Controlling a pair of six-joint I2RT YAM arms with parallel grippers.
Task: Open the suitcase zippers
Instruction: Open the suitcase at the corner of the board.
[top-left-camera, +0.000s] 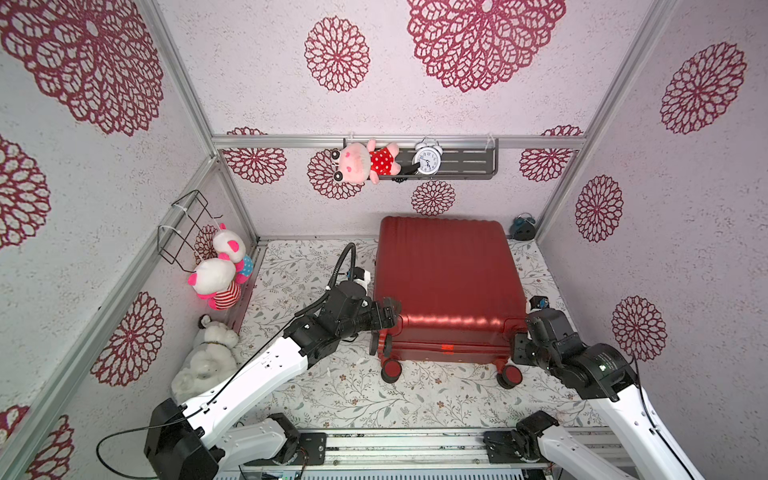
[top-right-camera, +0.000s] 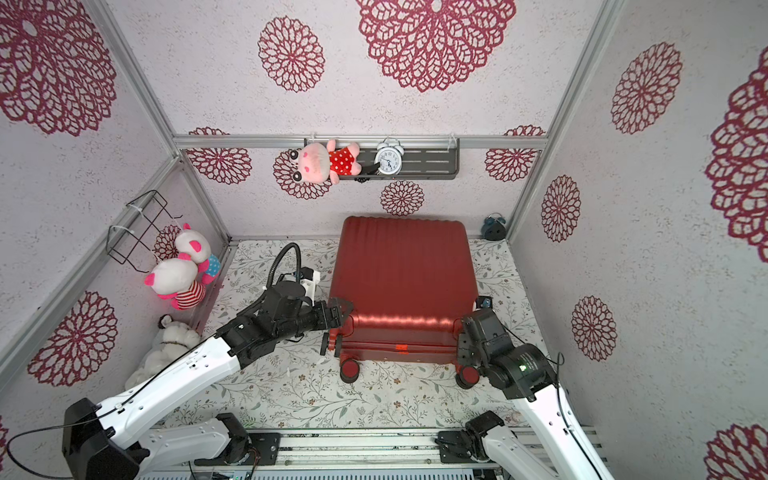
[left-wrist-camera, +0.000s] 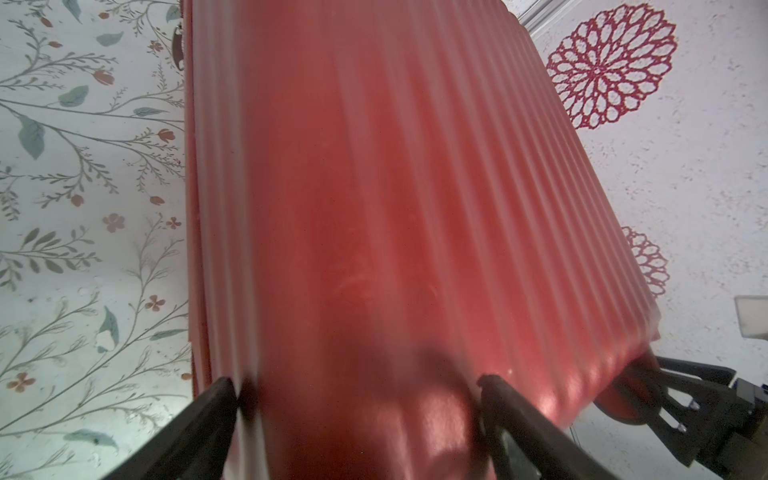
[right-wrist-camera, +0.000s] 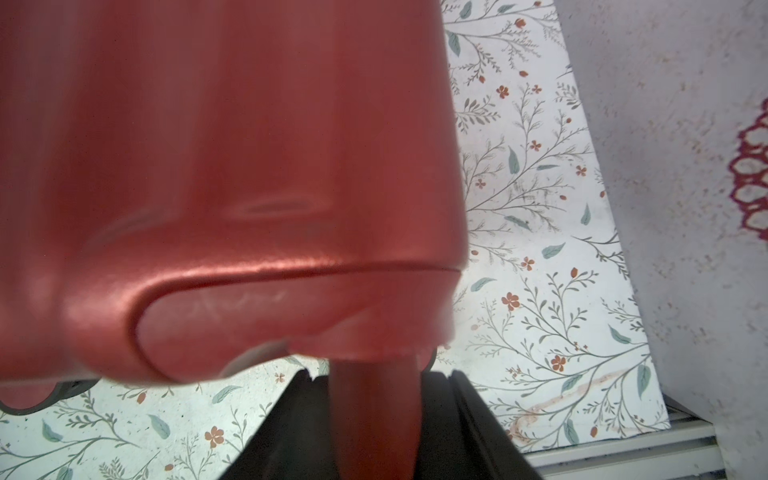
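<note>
Both top views steeply downward; wrist cameras close against the suitcase (left-wrist-camera: 374, 208)

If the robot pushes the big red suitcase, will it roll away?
Probably not: the suitcase lies flat, so its wheels point sideways, not down. Its glossy ribbed shell looks stiff and probably slippery. It may just slide.

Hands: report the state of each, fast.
Left hand: open, straddling the suitcase corner.
Right hand: closed on a suitcase wheel leg.
</note>
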